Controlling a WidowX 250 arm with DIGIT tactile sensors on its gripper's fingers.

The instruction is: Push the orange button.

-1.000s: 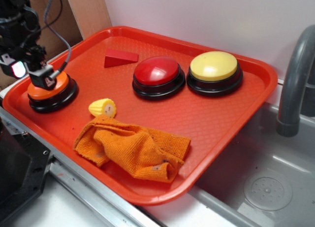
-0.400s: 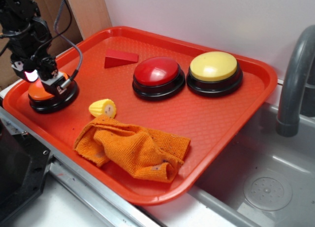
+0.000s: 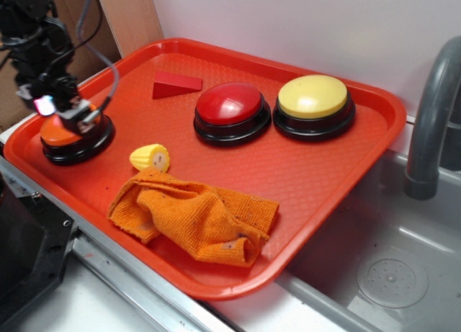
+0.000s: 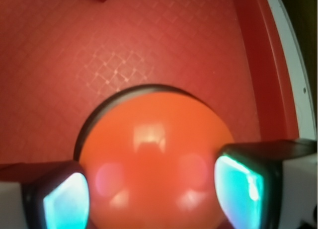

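The orange button (image 3: 55, 135), an orange dome on a black base, sits at the left end of the red tray (image 3: 324, 166). My gripper (image 3: 72, 116) hangs directly over its dome, very close above it; whether it touches the dome I cannot tell. In the wrist view the dome of the orange button (image 4: 154, 159) fills the gap between my fingers, with my gripper (image 4: 154, 194) centred over it. The gripper is open, its fingertips (image 4: 64, 199) wide apart on either side of the dome and holding nothing.
On the tray stand a red button (image 3: 230, 105) and a yellow button (image 3: 313, 96) at the back, with a red wedge block (image 3: 175, 85) left of them. A yellow corn piece (image 3: 150, 157) and a crumpled orange cloth (image 3: 194, 217) lie in front. A sink (image 3: 389, 274) and grey faucet (image 3: 432, 116) are at the right.
The gripper has stayed over the orange button, with hardly any change in height or position. The button and everything else on the tray kept their places.
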